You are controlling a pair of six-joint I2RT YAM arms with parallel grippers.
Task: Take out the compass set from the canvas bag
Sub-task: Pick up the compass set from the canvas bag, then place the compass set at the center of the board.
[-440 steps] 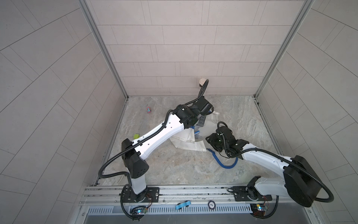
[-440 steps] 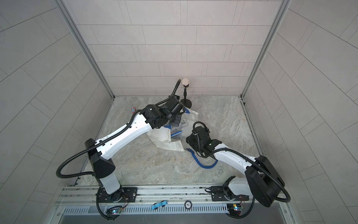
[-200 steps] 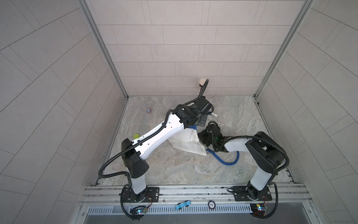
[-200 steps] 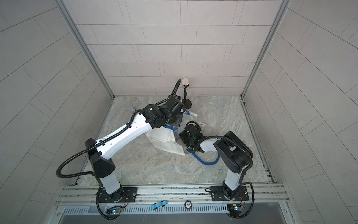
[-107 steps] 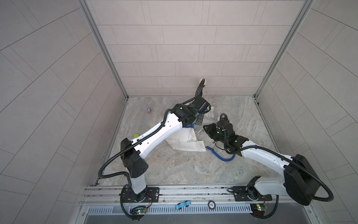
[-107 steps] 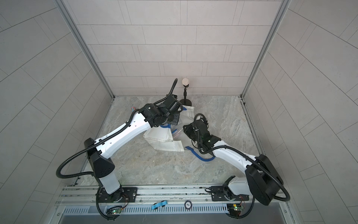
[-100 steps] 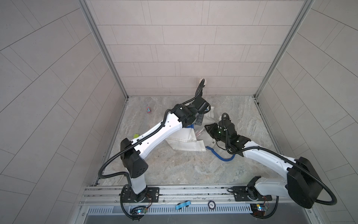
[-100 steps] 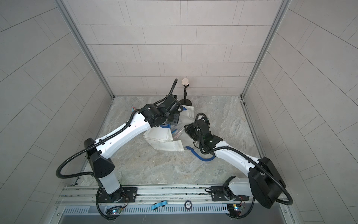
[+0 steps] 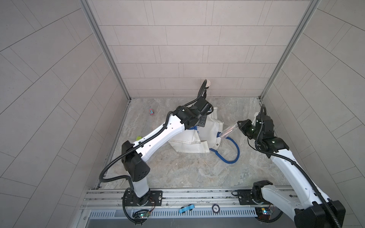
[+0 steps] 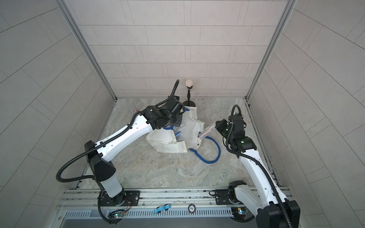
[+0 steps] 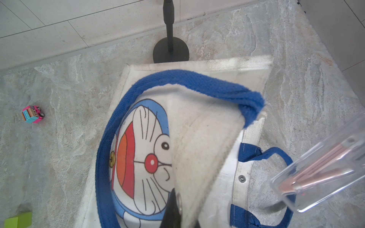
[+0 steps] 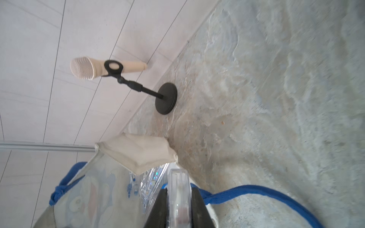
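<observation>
right end effector point(image 9: 241, 126) clamped on one end of the clear compass set point(image 9: 229, 130), held above the worktop point(image 9: 177, 167). long axis diagonal: i read the free end pointing to the front-left corner, just beside the canvas bag point(image 9: 197, 138) rim. left end effector point(image 9: 201, 124) pinched shut on bag fabric, mid-worktop near the back edge.

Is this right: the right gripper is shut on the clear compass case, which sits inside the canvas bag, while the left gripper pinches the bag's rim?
No. The compass case is outside the canvas bag, beside it, as the left wrist view shows. The right gripper is shut on it; the left gripper pinches the bag's rim.
</observation>
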